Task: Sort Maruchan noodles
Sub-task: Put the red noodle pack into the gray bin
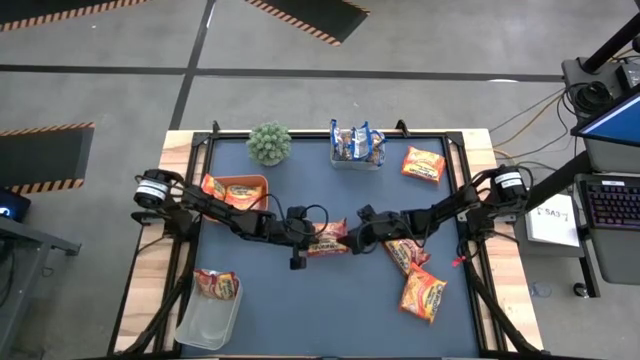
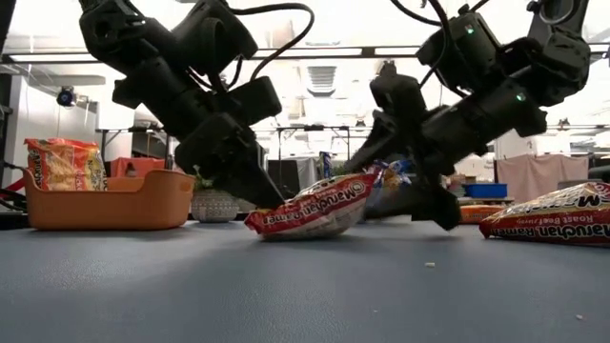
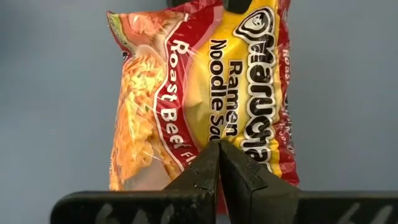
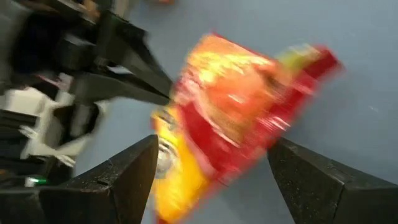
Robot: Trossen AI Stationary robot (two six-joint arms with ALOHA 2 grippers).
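At frame centre on the dark blue table (image 1: 330, 300), left pincer (image 1: 318, 240) rests shut on one red-yellow crinkly noodle packet (image 1: 328, 238); right pincer (image 1: 358, 240) gapes open. Grey floor around.

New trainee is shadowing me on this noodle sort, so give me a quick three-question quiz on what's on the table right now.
1. True or false: the left hand is shut on the edge of the Roast Beef packet at mid-table.
2. Which best describes the right hand? A) shut on a tub B) open, its fingers either side of that same packet C) parked off the table
3. Fill in: the orange tray stands beside the small ____ plant.

Key: 1 false; 2 B; 3 green.
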